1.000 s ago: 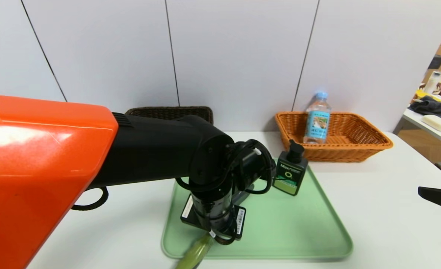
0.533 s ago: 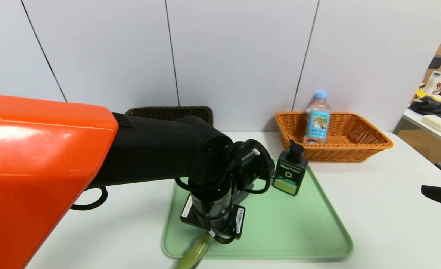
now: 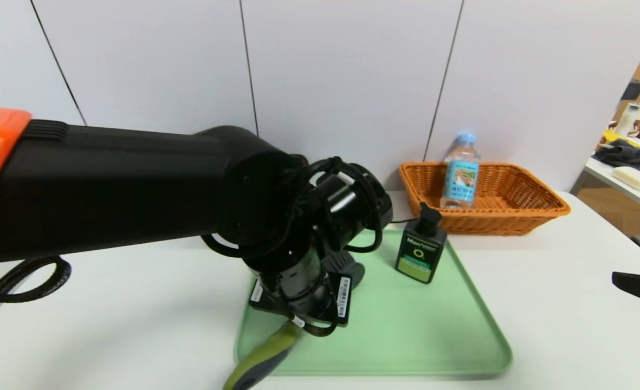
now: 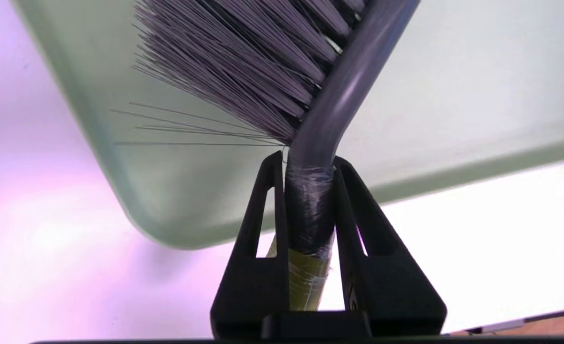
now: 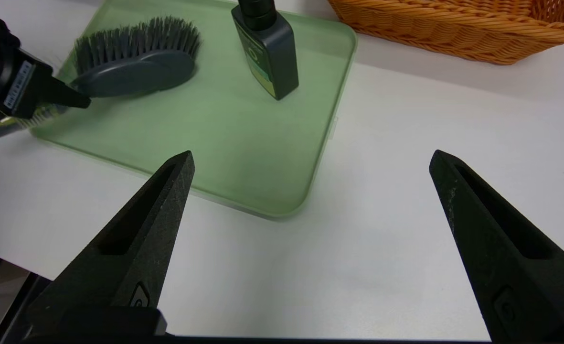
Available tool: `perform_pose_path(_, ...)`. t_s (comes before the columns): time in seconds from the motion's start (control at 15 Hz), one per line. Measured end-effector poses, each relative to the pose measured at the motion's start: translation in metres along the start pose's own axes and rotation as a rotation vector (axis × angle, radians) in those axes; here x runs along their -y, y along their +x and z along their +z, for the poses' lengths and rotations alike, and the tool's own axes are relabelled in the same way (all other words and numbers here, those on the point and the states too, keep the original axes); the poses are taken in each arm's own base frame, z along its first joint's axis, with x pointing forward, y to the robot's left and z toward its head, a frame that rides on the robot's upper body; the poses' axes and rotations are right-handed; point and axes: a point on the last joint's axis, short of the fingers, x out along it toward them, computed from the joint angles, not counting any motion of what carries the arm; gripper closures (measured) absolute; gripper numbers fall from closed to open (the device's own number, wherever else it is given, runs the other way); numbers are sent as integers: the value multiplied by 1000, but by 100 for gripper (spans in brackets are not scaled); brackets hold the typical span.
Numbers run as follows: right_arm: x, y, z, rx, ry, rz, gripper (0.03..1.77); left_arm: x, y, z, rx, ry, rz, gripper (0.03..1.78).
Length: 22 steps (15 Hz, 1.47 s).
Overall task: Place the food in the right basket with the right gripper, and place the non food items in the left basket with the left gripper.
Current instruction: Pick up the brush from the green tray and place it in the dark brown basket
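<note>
White table (image 3: 542, 303) against a plain panelled wall, green tray (image 3: 406, 336) in the middle.

Change vs a second ago: brush (image 5: 133, 71) has come up. Head view shows the left arm risen and now covering the spot behind it where the dark left basket stood, and the brush's olive handle (image 3: 260, 357) now hangs tilted past the tray's near edge. Left tool (image 4: 310, 191) is clamped on the brush neck, just below the bristles (image 4: 243, 62); both fingers pinch the shaft. Right wrist view shows the brush head clear of the tray surface, bristles turned away from it. Judgement: grasp done, lift underway, next is the carry to the left basket, which isn't visible right now.

Brush look: dark grey oval head, dense grey bristles with a few stray long ones, grey neck going to olive-green grip with what looks like clear wrap on it. Long handle sticks out behind the tool, so it may swing or snag a basket rim on drop.

Pump bottle (image 3: 420, 254) upright at the tray's far right corner, untouched, still to go.

Water bottle (image 3: 460, 173) already stands upright in the orange right basket (image 3: 536, 208), so the food half looks finished.

Right tool (image 5: 310, 210) parked off to the right over bare table, fingers wide apart, empty.
</note>
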Motion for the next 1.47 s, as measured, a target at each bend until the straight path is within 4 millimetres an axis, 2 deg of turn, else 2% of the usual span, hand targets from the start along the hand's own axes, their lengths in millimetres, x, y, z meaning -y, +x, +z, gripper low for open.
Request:
perform_pose_path(0.2, 0, 0, 0, 2, 0, 2, 10, -4, -16, -1, 30, -22, -24, 149)
perform_pose_path(1.13, 0, 0, -3, -5, 0, 2, 10, -4, -42, 7, 128, -72, -99, 150)
perform_pose_path(1.47, 0, 0, -5, -10, 0, 0, 10, -8, -58, 6, 164, -78, -122, 150)
